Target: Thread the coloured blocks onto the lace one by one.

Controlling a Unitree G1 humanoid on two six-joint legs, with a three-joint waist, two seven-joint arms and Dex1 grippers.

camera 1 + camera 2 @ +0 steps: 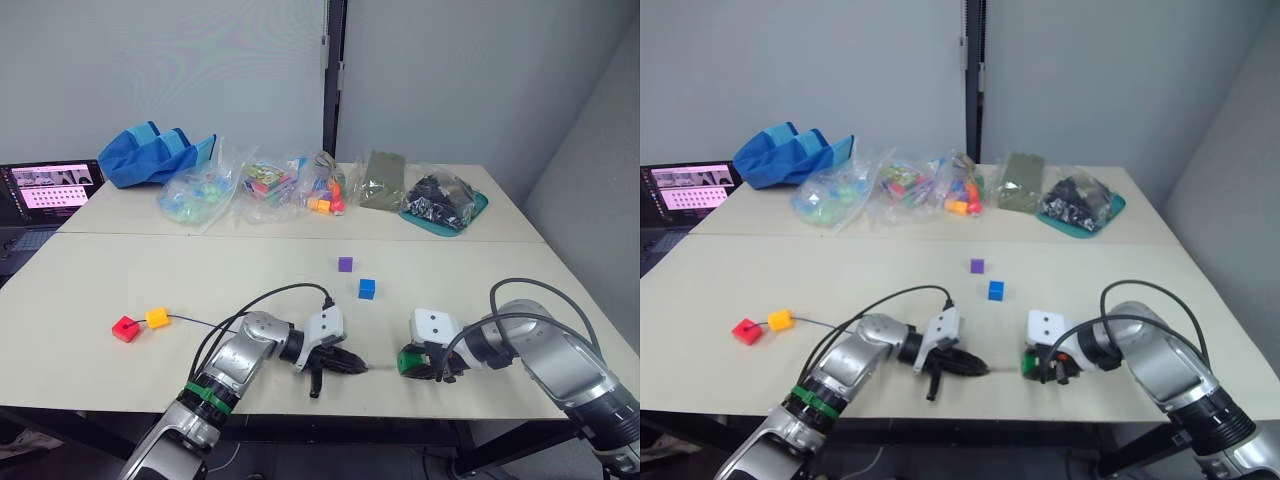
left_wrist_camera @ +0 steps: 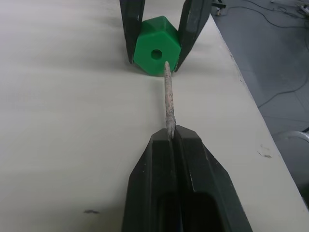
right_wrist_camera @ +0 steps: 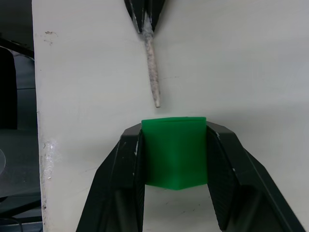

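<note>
— How are the two grippers set at the near edge of the table [image 1: 90,380]?

— The right gripper [image 3: 175,159] is clamped on the green block [image 3: 175,151], which is pinched between its two fingers. The left gripper [image 2: 172,135] is pressed together on the lace [image 1: 200,322], gripped just behind the stiff pale tip [image 2: 168,92], so that the tip juts straight out from between the fingertips.

— How near is the tip to the green block?

— In the left wrist view the tip is pointed at the hole in the block's face and ends just below it. In the right wrist view a small gap is seen between the tip's end and the block, so the two are taken as apart.

— And the rest of the blocks?

— The orange-yellow block [image 1: 157,318] and the red block [image 1: 125,328] are found well away on the left gripper's outer side, a small gap between them, with the lace running from the orange-yellow one toward that arm. The blue block [image 1: 367,288] and the purple block [image 1: 345,264] are set beyond the two grippers, toward the middle of the table, near each other but apart. Clear bags of toys [image 1: 270,185] are laid along the far side.
</note>
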